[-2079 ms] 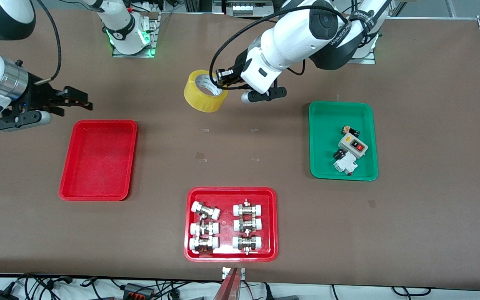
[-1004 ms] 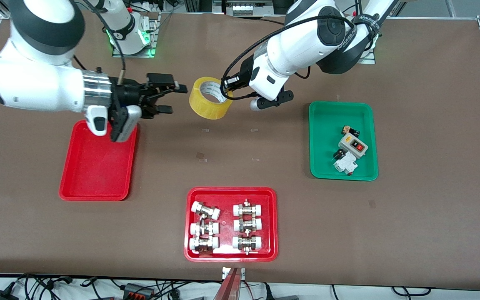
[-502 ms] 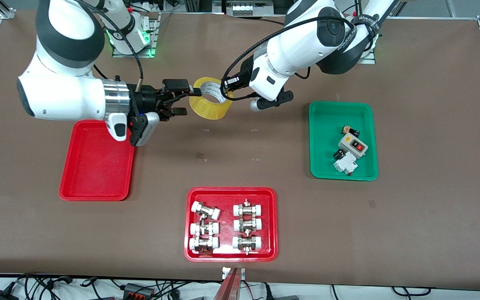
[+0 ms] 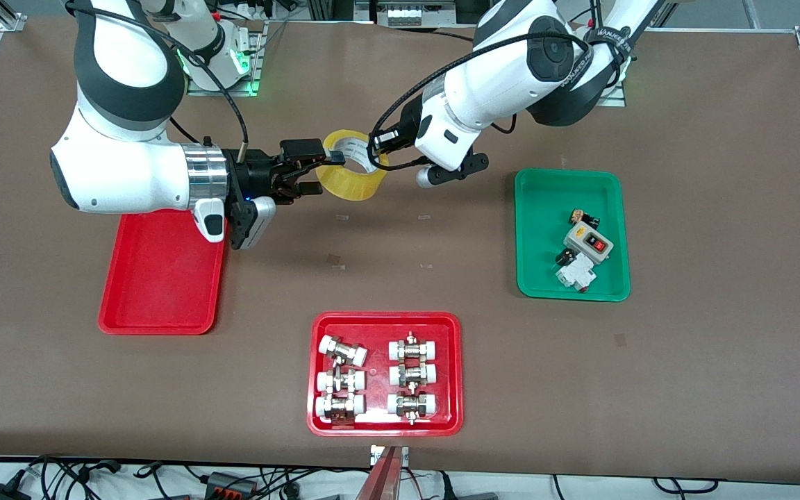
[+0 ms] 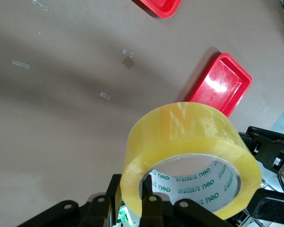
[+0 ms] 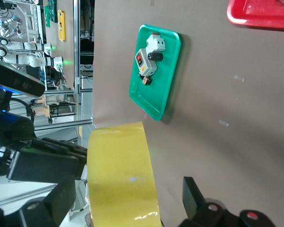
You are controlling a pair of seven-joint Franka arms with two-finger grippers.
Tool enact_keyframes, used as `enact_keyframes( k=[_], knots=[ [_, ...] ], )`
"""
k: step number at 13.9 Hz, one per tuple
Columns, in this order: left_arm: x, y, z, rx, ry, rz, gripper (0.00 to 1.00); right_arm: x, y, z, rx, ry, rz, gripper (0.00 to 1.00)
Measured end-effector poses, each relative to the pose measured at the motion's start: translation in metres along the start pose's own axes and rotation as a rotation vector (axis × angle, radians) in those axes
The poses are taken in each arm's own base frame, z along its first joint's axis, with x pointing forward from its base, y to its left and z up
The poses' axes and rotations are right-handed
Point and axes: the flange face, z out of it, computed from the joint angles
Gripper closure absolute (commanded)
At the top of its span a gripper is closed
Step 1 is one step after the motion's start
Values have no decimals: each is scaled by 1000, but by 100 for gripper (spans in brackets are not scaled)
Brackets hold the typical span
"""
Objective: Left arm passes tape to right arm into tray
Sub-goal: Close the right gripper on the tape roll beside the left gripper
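The tape [image 4: 353, 167] hung above the bench [image 4: 719, 382] between the 2 arms, not yet released. The left end effector [image 4: 376, 148] was clamped on the roll's rim. The right end effector [image 4: 313, 170] had 1 finger above the roll and 1 below, straddling its wall with the jaws apart, so the handover was only about to begin. Closing, release, the carry and the drop into the tray [image 4: 159, 312] all remained; that tray lay bare toward the right arm's end.

Compared with 2.1 s earlier, the right arm had swung from over the tray's end of the bench right up to the roll. The left arm had barely shifted.
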Motion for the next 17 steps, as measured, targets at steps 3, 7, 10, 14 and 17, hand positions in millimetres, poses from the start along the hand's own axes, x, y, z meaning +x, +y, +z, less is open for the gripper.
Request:
enact_keyframes(
  k=[3, 7, 10, 14, 17],
  knots=[
    [0, 0, 0, 1, 0, 0, 80, -1, 2, -2, 2, -7, -3, 0],
    [0, 0, 0, 1, -1, 0, 79, -1, 2, -2, 3, -9, -4, 15],
    [0, 0, 0, 1, -1, 0, 79, -1, 2, -2, 3, -10, -6, 27],
    [1, -1, 2, 4, -2, -2, 79, -2, 0, -2, 10, -15, -8, 64],
    [1, -1, 2, 5, -2, -3, 79, -2, 0, -2, 10, -17, -17, 77]
  ],
)
